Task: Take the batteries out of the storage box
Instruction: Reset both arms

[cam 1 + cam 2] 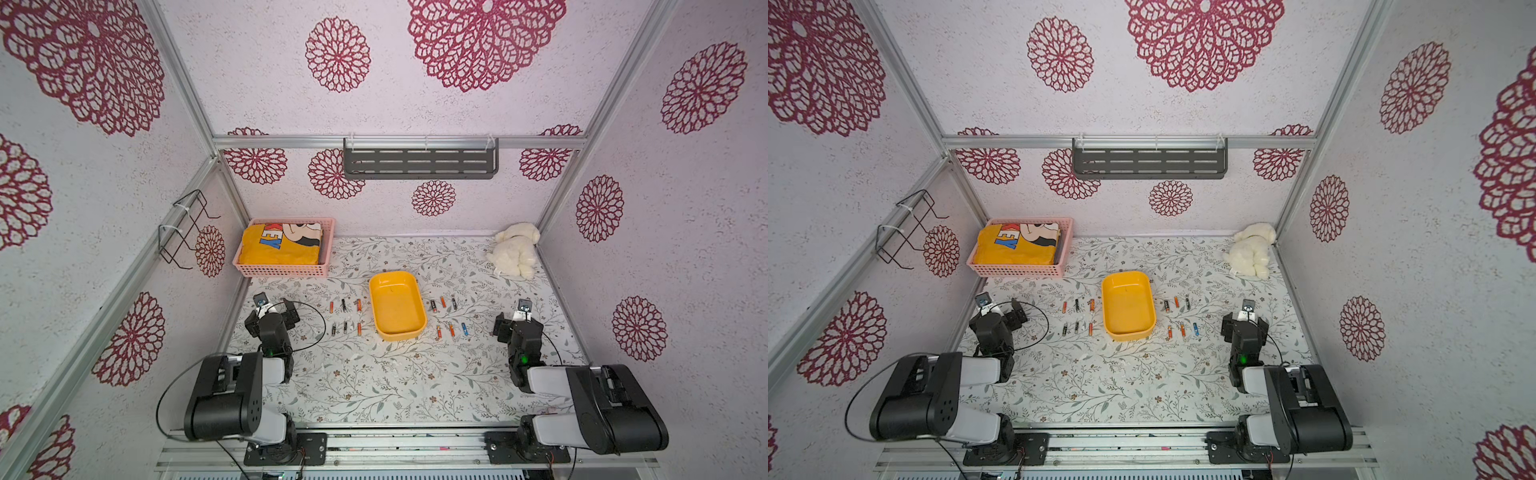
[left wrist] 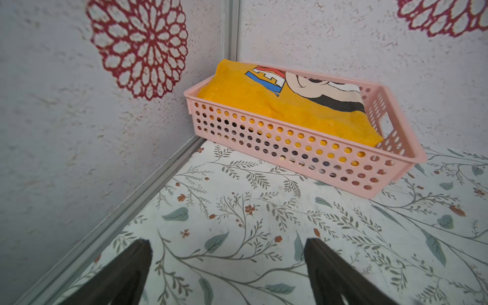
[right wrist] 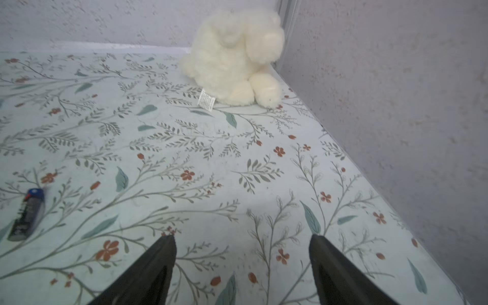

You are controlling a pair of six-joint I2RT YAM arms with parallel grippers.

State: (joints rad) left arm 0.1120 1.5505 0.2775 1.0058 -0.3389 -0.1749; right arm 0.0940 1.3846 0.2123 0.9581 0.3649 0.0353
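The yellow storage box [image 1: 399,335] [image 1: 1128,332] stands mid-table, and no cell shows inside it in either top view. Several batteries lie on the floral mat in two short rows on each side of it: orange and black ones to its left [image 1: 358,305] [image 1: 1091,305], orange, black and one blue to its right [image 1: 451,329] [image 1: 1182,329]. My left gripper [image 1: 272,311] [image 2: 227,243] hovers open at the table's left edge, facing the back corner. My right gripper [image 1: 519,321] [image 3: 241,237] stands open near the right wall, nothing between its fingers. A dark battery [image 3: 27,214] lies beside it.
A pink lattice basket [image 1: 282,270] [image 2: 290,158] holding yellow cloth sits at the back left. A white plush toy [image 1: 515,249] [image 3: 237,66] fills the back right corner. A dark shelf [image 1: 419,162] hangs on the rear wall, a wire rack [image 1: 183,228] on the left wall.
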